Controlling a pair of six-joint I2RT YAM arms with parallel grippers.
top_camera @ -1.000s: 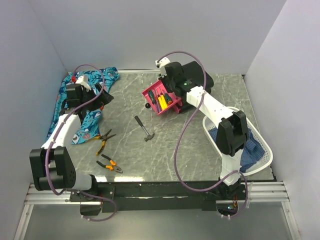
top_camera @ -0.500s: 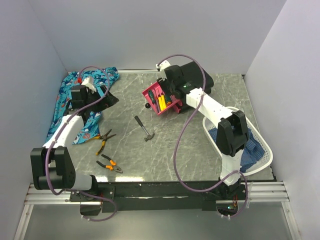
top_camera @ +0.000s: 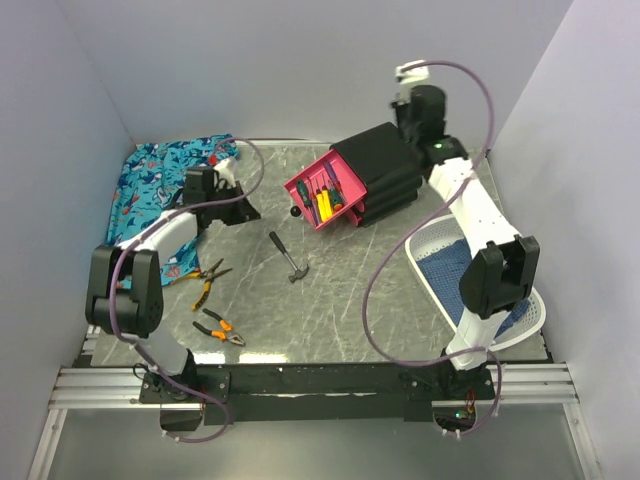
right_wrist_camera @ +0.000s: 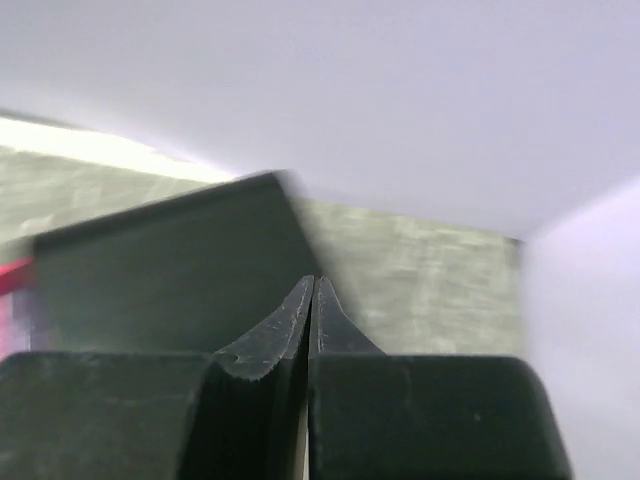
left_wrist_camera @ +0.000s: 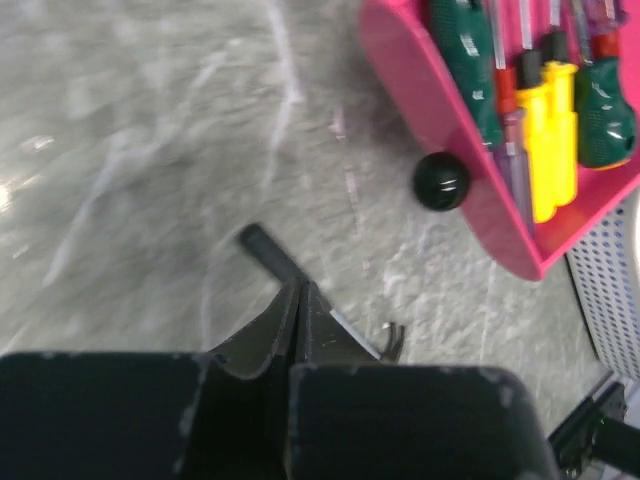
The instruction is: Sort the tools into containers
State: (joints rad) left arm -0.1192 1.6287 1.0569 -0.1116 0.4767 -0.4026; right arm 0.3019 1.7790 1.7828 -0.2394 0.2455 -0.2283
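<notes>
One pink drawer (top_camera: 345, 178) stands pulled out of the black cabinet (top_camera: 385, 165), black knob (top_camera: 296, 212) in front. It holds several screwdrivers: green (left_wrist_camera: 465, 70), yellow (left_wrist_camera: 550, 140), green (left_wrist_camera: 605, 110). The hammer (top_camera: 287, 255) lies on the table. Two orange-handled pliers (top_camera: 208, 280) (top_camera: 220, 328) lie at the front left. My left gripper (top_camera: 245, 210) hangs shut and empty left of the drawer; in the left wrist view its tips (left_wrist_camera: 300, 285) cover part of the hammer (left_wrist_camera: 262, 245). My right gripper (top_camera: 415, 125) is shut and empty above the cabinet's back (right_wrist_camera: 170, 260).
A shark-patterned blue cloth (top_camera: 150, 190) lies at the back left. A white perforated basket (top_camera: 428, 232) with blue fabric inside stands at the right, beside the right arm. Walls close the table on three sides.
The left arm swung off the cloth toward the table's middle and its jaws shut. The right arm left the pink drawer, rose behind the cabinet and shut empty.
</notes>
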